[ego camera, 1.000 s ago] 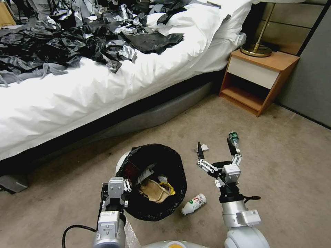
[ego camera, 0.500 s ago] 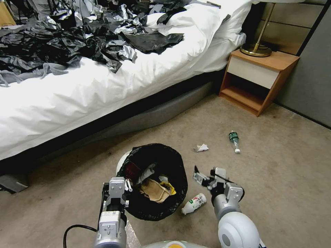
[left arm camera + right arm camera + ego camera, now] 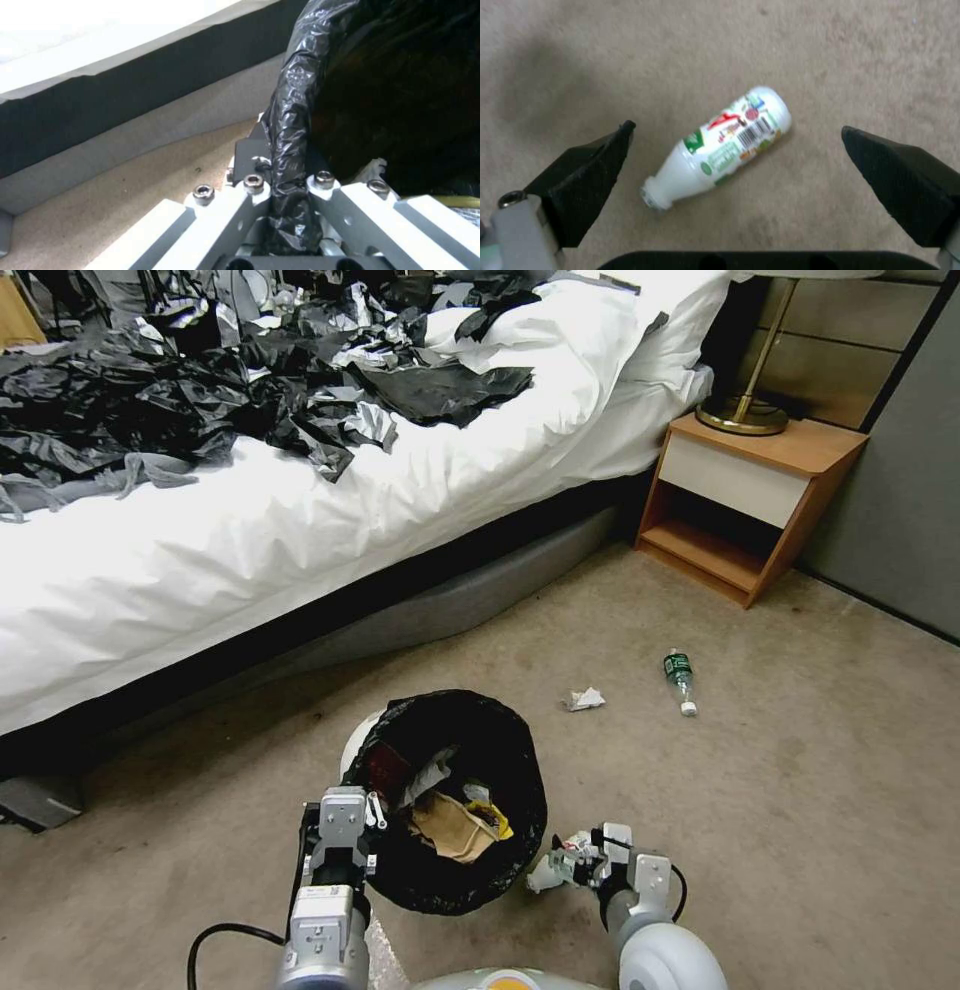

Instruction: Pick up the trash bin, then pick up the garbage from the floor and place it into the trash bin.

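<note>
While my left claw (image 3: 290, 210) pinches the trash bin (image 3: 450, 800) rim, my right claw (image 3: 735, 165) hangs wide over the white bottle (image 3: 720, 150): light, stiff, slick, best taken mid-body.

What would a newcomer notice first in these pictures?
Probably the heap of crumpled black and silver plastic sheets on the white bed. Next, the trash bin with its black liner, gripped at the rim by the left gripper and already holding litter. Then the right gripper, fingers wide apart, poised over a small white bottle lying on the carpet beside the bin.
</note>
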### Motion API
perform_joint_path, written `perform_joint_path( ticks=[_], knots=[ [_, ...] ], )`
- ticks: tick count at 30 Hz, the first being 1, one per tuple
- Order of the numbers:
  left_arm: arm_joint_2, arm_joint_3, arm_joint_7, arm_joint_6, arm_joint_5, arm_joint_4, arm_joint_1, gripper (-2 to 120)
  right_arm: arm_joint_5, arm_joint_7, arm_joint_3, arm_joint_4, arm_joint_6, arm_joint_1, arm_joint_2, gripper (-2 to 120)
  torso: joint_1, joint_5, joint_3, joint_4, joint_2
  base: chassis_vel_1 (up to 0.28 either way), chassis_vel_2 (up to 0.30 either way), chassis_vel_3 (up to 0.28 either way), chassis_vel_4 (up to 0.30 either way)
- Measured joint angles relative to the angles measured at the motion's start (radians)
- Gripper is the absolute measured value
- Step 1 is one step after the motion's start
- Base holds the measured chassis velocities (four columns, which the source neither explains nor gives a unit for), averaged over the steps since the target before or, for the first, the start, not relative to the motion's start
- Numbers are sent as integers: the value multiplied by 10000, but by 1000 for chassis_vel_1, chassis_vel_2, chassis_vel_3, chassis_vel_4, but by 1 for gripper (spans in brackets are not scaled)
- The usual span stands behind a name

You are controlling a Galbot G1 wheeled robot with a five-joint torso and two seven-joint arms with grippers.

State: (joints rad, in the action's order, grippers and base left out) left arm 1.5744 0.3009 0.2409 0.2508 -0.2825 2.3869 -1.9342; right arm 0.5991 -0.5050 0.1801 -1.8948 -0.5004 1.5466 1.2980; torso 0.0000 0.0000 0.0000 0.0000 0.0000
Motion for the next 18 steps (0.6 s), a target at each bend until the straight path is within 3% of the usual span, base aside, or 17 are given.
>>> perform_joint_path(
  ticks=[7, 18],
  knots=[
    [0, -59, 0, -2, -10, -7, 7, 0, 325, -75, 31, 54, -314, -54, 10, 100, -1, 0, 0, 0, 0, 0, 0, 0, 0],
    [-3, -72, 5, -3, -54, -26, -6, 0, 341, 202, 73, 1113, -239, -726, 402, 100, 0, 0, 0, 0, 0, 0, 0, 0, 0]
  ],
)
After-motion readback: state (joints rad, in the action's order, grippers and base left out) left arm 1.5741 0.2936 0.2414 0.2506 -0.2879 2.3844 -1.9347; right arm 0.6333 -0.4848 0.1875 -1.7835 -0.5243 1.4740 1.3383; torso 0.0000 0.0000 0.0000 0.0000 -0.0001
